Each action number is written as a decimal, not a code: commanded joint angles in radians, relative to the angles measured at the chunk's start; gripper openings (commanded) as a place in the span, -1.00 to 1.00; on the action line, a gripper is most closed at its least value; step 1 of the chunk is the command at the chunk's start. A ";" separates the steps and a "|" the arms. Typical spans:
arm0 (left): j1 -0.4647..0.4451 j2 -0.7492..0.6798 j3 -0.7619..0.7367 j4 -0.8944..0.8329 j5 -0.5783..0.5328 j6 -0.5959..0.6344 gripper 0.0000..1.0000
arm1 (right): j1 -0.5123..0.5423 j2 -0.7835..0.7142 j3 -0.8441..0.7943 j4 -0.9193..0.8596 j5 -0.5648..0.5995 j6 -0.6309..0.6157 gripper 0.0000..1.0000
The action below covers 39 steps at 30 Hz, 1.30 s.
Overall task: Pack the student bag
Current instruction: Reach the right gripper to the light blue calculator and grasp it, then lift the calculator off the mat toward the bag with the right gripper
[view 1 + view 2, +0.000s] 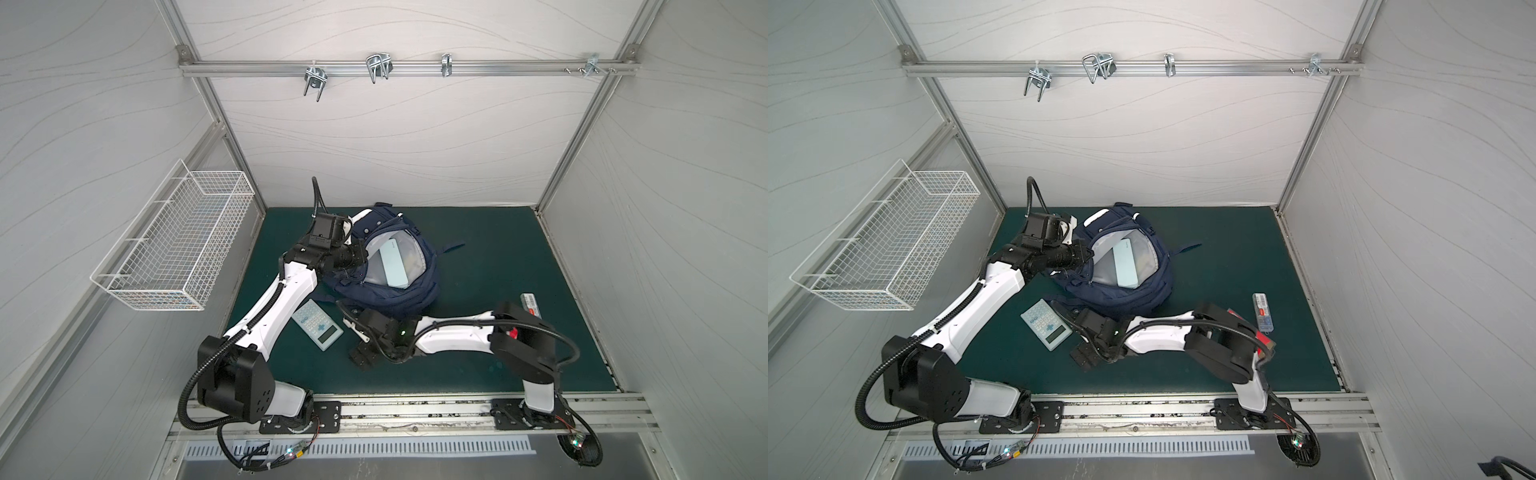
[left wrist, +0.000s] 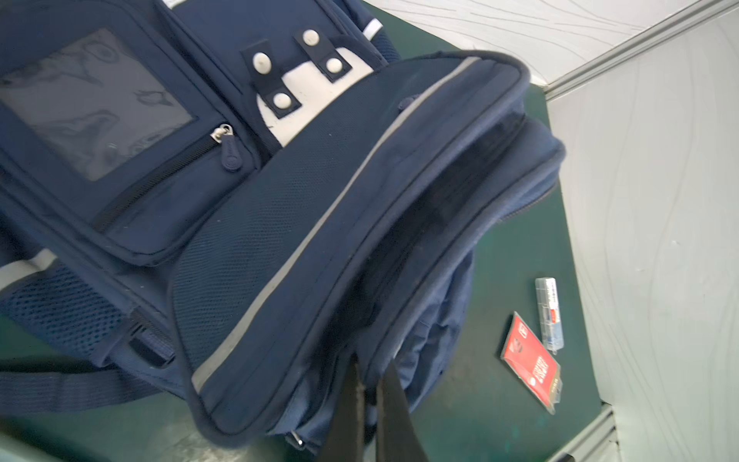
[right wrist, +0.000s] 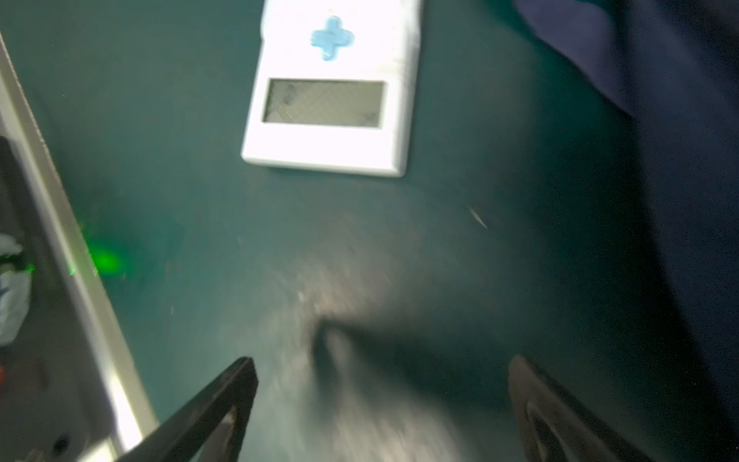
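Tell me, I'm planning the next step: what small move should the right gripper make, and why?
Probably ease the right gripper onto the calculator: its jaws stand open and empty near it, while the left gripper holds the student bag open.

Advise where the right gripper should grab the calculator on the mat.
Pinch the calculator across its two long edges near the display end, coming straight down. It lies flat, face up on the mat, so only the thin sides offer purchase; the open right gripper faces that end.
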 commanded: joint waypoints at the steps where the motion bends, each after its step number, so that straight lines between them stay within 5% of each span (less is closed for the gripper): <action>1: 0.048 -0.004 0.052 -0.003 -0.031 0.039 -1.00 | 0.009 0.089 0.118 0.022 0.000 -0.070 0.99; 8: 0.072 0.003 0.038 0.021 0.034 0.022 -1.00 | 0.010 0.203 0.273 -0.018 -0.008 -0.086 0.99; 14: 0.074 -0.007 0.030 0.033 0.047 0.022 -1.00 | 0.014 0.312 0.389 -0.068 0.134 -0.107 0.98; 25: 0.072 -0.019 0.012 0.022 0.050 0.041 -1.00 | 0.010 0.425 0.533 -0.157 0.107 -0.138 0.98; 39: 0.071 -0.021 0.001 0.027 0.054 0.032 -1.00 | 0.024 0.391 0.445 -0.221 0.258 -0.117 0.37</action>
